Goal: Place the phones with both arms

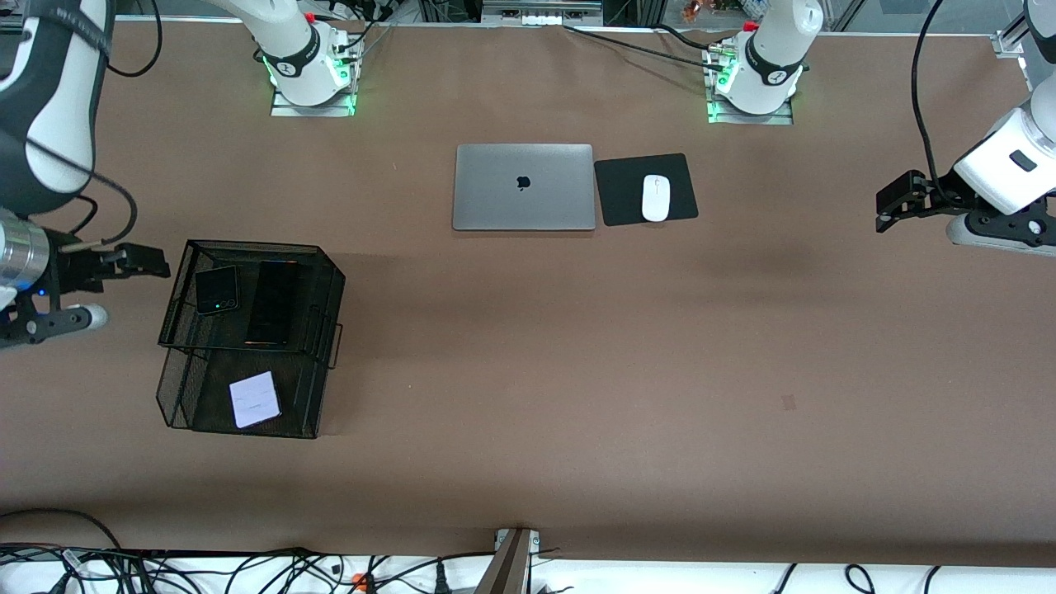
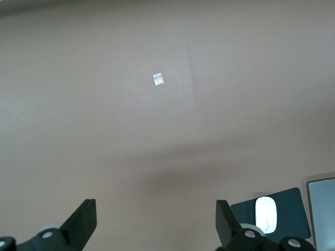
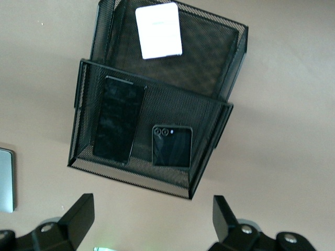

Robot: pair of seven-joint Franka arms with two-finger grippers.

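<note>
A black mesh two-tier tray (image 1: 327, 290) stands toward the right arm's end of the table. Its upper tier holds the small black flip phone (image 1: 216, 289) and the long black slab (image 1: 272, 303), side by side. Its lower tier, nearer the front camera, holds the pale lavender-white phone (image 1: 254, 399). The right wrist view shows the flip phone (image 3: 172, 145), the slab (image 3: 119, 119) and the pale phone (image 3: 158, 30) in the tray (image 3: 209, 172). My right gripper (image 1: 144, 260) is open and empty beside the tray (image 3: 154, 219). My left gripper (image 1: 895, 202) is open and empty over bare table at the left arm's end (image 2: 156, 219).
A shut silver laptop (image 1: 523, 186) lies mid-table near the arm bases, with a white mouse (image 1: 656, 198) on a black pad (image 1: 627, 177) beside it. A small pale mark (image 1: 789, 402) is on the table. Cables run along the edge nearest the front camera.
</note>
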